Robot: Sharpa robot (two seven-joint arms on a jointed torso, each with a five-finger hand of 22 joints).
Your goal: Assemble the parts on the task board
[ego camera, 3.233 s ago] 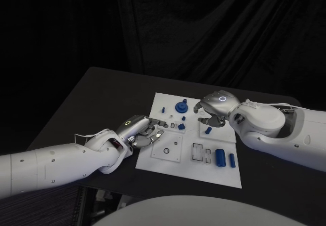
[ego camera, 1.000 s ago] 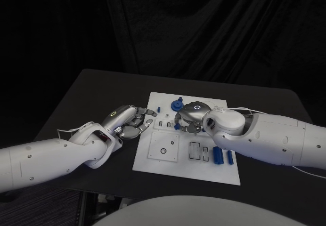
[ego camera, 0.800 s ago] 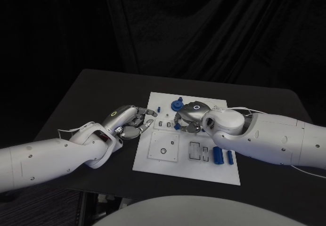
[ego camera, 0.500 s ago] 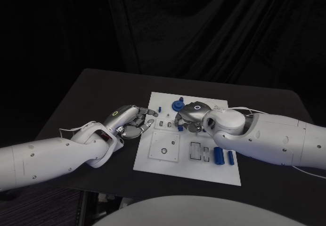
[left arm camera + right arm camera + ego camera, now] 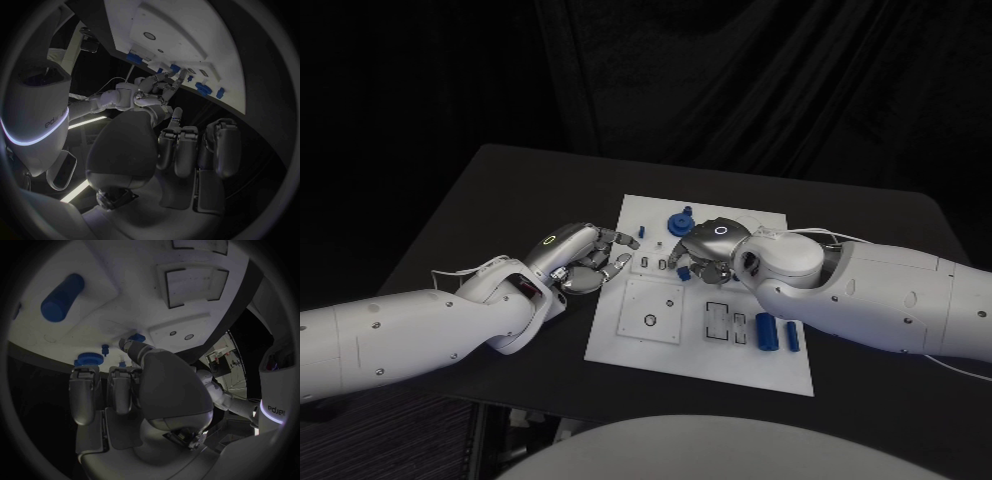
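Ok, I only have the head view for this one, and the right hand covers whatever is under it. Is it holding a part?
Observer: The right wrist view shows a fingertip of the right hand up against a small blue part standing on the task board. I cannot tell whether the part is pinched or only touched.
Operator: And the left hand's palm side, anything in it?
Observer: Nothing. In the left wrist view the left hand has its fingers curled in, and no part lies between them.
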